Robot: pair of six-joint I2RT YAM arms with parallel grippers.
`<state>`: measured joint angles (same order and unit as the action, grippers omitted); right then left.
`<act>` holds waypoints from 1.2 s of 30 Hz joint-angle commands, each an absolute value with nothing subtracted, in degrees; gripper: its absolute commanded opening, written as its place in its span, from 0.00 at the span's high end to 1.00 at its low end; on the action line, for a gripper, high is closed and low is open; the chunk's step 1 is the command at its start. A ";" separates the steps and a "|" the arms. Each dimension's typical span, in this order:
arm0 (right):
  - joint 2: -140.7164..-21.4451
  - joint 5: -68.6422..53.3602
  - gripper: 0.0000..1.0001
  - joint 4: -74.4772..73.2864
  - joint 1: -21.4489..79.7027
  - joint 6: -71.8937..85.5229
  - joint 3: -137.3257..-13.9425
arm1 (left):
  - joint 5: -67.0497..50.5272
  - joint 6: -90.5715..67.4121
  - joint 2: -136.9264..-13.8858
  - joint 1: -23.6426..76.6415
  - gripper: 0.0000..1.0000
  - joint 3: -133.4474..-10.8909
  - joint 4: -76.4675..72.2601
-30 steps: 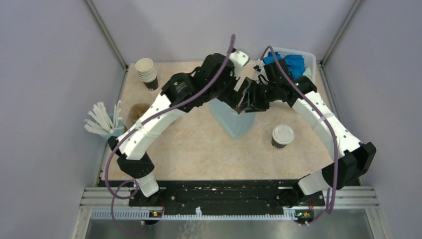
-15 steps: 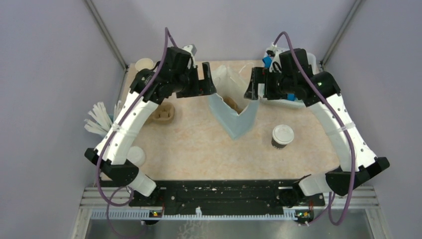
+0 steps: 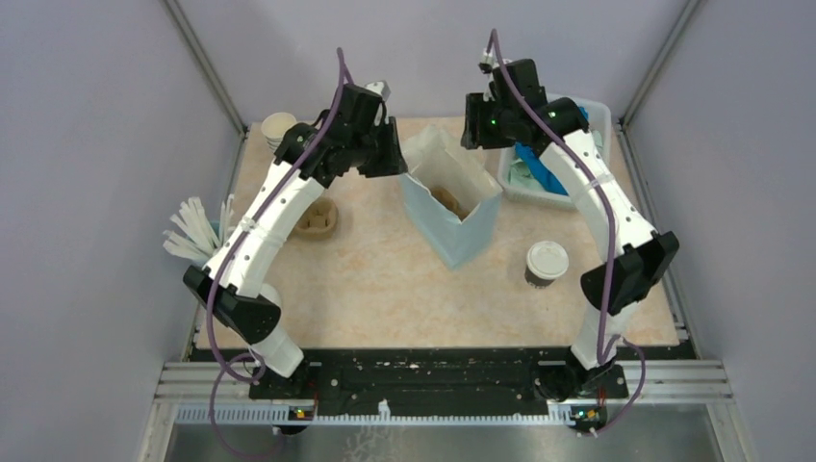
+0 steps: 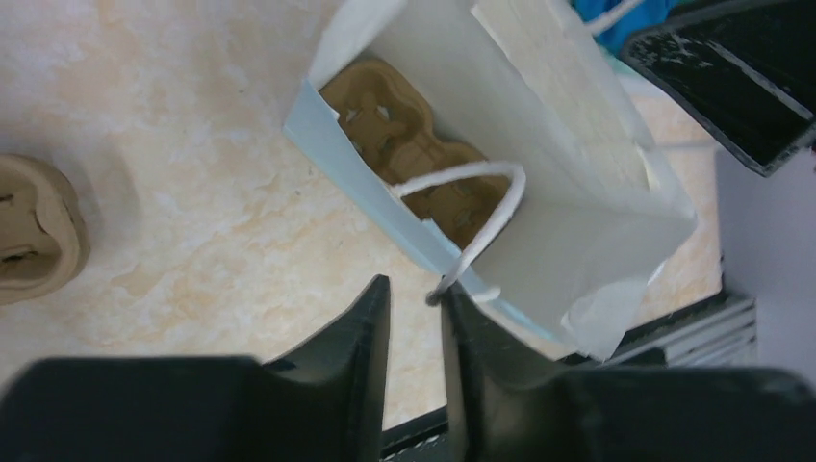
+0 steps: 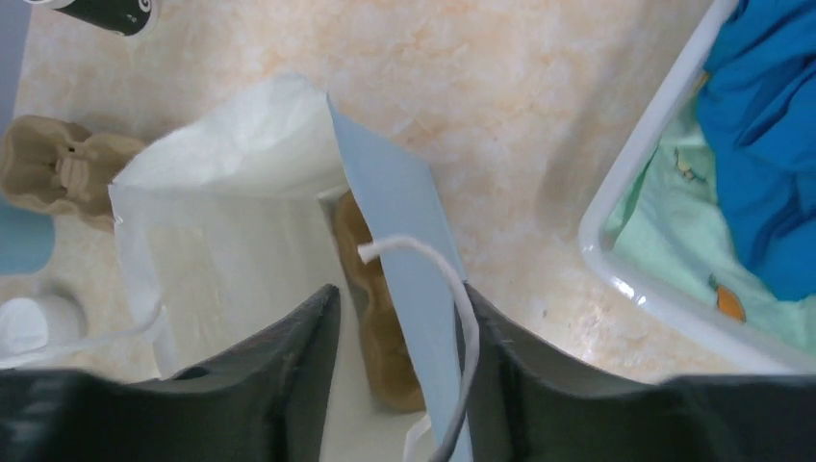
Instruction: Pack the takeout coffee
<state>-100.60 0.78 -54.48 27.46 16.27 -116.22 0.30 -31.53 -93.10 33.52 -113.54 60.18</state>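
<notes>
The lidded coffee cup (image 3: 547, 261) stands upright on the bench (image 3: 385, 289), just near and right of the open paper bag (image 3: 464, 223), apart from both arms. The left tool (image 4: 416, 300) has its jaws slightly parted, a bag handle (image 4: 481, 207) at their tips. The right tool (image 5: 399, 313) is spread, straddling the other bag handle.

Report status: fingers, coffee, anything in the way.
Left fingers narrowly apart at white string handle of light blue paper bag; right fingers apart at its other handle. White-lidded dark brown paper cup outside bag, untouched. Brown cardboard carrier inside bag.
</notes>
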 commanded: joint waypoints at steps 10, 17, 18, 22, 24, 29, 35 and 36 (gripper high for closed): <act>-100.57 -6.12 1.00 -56.14 26.88 13.97 -138.80 | -1.99 -30.69 -96.69 31.32 1.00 -135.26 57.32; -97.42 -11.00 1.00 -54.33 26.85 18.86 -141.09 | -3.92 -33.54 -90.97 30.74 1.00 -134.76 51.62; -97.07 -11.40 1.00 -54.32 26.89 19.69 -141.05 | -4.21 -34.26 -90.60 30.66 1.00 -134.66 51.52; -95.07 -13.62 1.00 -52.63 26.85 22.80 -137.79 | -4.85 -36.08 -88.03 30.65 1.00 -130.08 51.54; -93.19 -15.25 1.00 -50.33 26.89 24.69 -131.49 | -3.27 -37.08 -85.40 30.61 1.00 -124.27 51.71; -87.12 -15.64 0.39 -43.19 26.89 25.34 -108.34 | 4.37 -41.07 -77.25 30.41 0.37 -107.03 58.34; -81.32 -12.99 0.02 -53.19 26.84 23.94 -103.46 | 0.36 -38.88 -73.17 30.30 0.07 -105.09 60.49; -80.28 -13.58 0.01 -54.14 26.89 24.04 -103.89 | -2.13 -38.18 -73.06 30.30 0.05 -105.45 60.46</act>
